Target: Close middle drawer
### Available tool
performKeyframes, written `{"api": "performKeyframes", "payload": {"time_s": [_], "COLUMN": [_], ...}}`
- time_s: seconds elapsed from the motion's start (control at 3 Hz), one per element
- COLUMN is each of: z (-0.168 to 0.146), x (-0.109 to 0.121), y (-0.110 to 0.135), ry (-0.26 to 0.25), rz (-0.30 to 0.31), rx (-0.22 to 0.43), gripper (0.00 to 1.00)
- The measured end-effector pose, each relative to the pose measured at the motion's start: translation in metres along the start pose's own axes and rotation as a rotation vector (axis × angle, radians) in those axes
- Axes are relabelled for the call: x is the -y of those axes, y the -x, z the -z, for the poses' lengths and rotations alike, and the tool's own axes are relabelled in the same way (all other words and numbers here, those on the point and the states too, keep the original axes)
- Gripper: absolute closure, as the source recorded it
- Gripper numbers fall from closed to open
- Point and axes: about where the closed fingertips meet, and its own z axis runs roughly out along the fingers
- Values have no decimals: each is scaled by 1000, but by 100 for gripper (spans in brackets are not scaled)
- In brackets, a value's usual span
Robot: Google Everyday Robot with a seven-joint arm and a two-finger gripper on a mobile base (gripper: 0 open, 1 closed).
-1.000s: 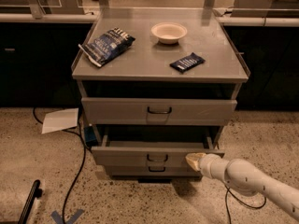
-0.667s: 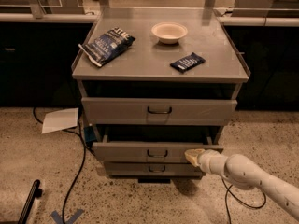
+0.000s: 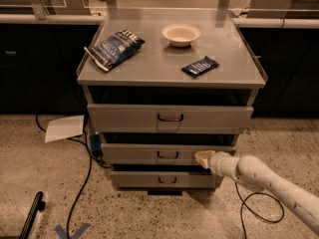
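We see our cream gripper against the right part of the grey metal middle drawer and its plain front. The drawer sits between the top and bottom drawers of the grey cabinet. We cannot tell whether the gripper is open or closed.

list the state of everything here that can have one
middle grey metal drawer: almost shut, looks slightly out
top grey metal drawer: cannot tell if fully shut
bottom grey metal drawer: looks shut
gripper: at the middle drawer's front, right of centre
round cream bowl: upright, empty
blue chip bag: lying flat
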Motion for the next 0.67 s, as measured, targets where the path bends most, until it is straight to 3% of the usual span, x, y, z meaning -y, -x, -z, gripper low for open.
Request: {"api": "performKeyframes", "payload": {"time_s": [0.33,0.67], "z": [0,11], "x": [5,0], "y": [4,-4], "ry": [-19,-24], "rz": [4,1], "rx": [11,-20], "gripper": [100,100]}}
